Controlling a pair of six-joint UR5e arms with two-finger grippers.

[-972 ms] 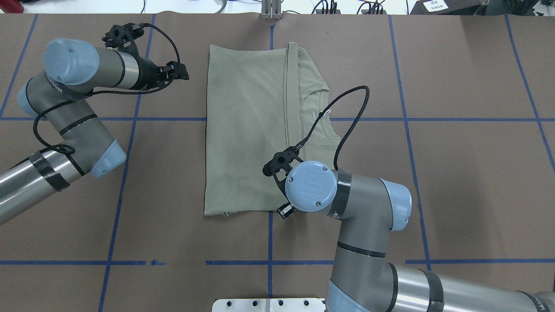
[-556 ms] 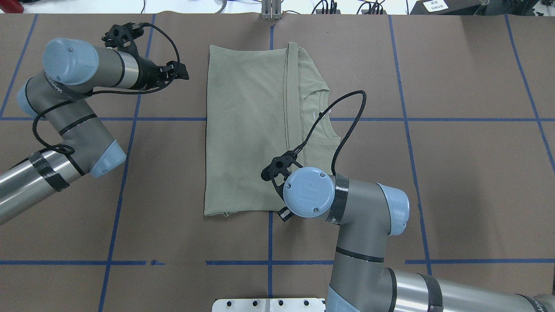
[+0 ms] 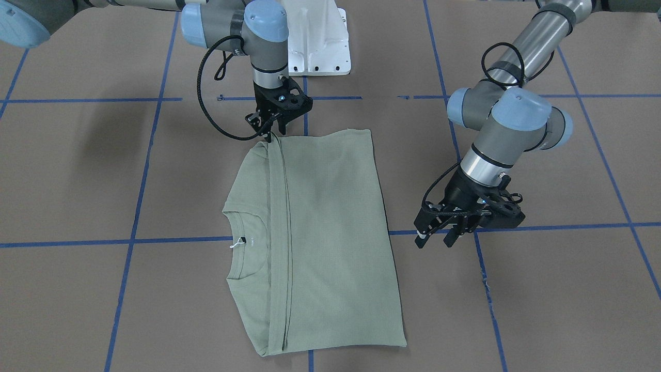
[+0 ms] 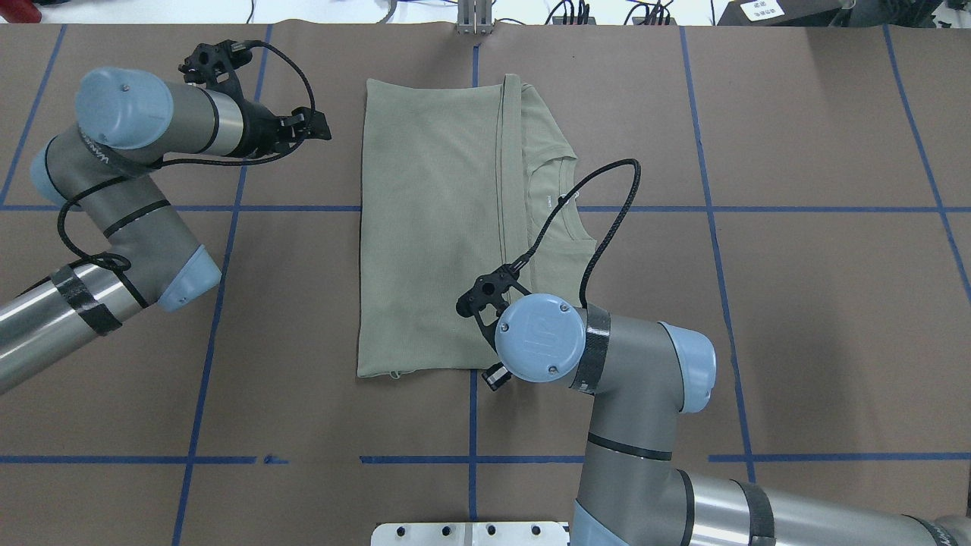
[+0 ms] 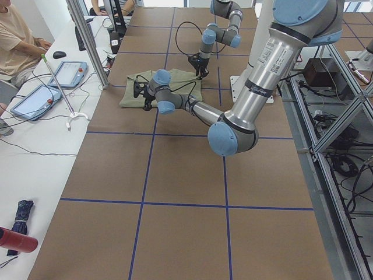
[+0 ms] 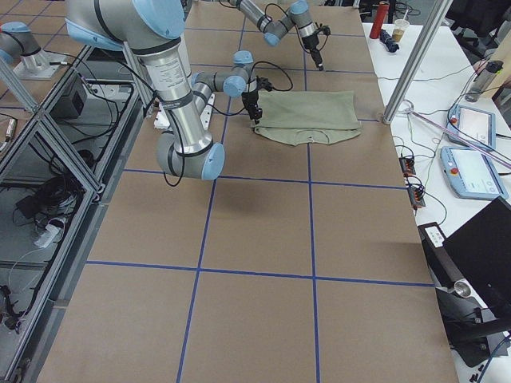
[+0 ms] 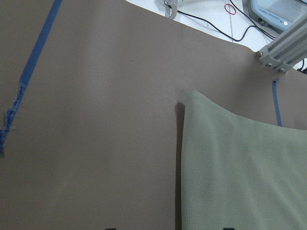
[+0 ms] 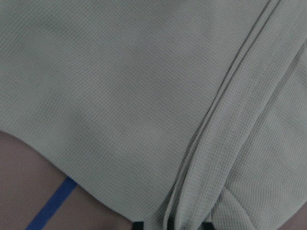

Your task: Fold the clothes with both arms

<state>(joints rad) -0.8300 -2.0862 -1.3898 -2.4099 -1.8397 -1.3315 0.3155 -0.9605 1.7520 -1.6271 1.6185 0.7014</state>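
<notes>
waffle-knit green shirt (image 4: 432, 227) folded rectangular, ribbed collar (image 4: 557, 201), right gripper (image 3: 269, 135) open at its edge, left gripper (image 3: 435, 236) parted

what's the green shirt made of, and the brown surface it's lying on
Shirt: looks like a soft matte knit, probably cotton or a blend; the right wrist view shows a fine waffle-like grid texture, and the collar is ribbed.

Table cover: seems to be matte brown paper or thin board, smooth and non-reflective, gridded with blue tape. What lies beneath cannot be told.
</notes>
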